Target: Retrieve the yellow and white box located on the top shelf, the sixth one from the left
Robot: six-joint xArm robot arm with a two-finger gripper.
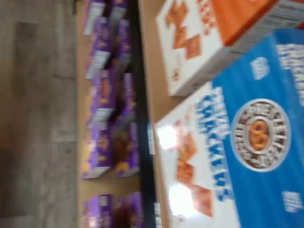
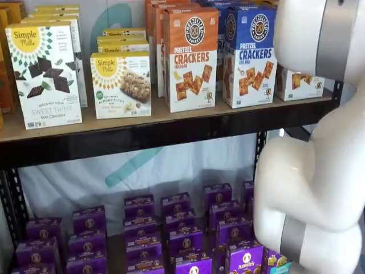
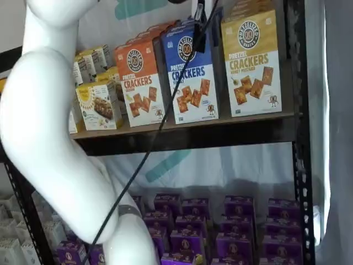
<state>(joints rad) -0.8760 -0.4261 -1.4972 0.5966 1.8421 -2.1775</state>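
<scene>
The yellow and white box [image 3: 252,63] stands upright at the right end of the top shelf [image 3: 193,135], beside the black upright. In the other shelf view only its white lower part [image 2: 296,83] shows, behind the white arm. My gripper [image 3: 199,27] hangs from the upper edge with a cable beside it. Its black fingers are in front of the upper part of the blue-topped carton [image 3: 190,77], just left of the yellow box. The fingers hold nothing. The wrist view shows the blue-topped carton [image 1: 247,142] and the orange-topped carton [image 1: 209,38] close up, but not the yellow box.
Simple Mills boxes [image 2: 43,71] stand at the left of the top shelf [image 2: 171,128]. Several purple boxes [image 3: 231,226] fill the lower shelf. The white arm [image 3: 49,143] stands between the cameras and the shelves. A black upright [image 3: 298,138] borders the shelf on the right.
</scene>
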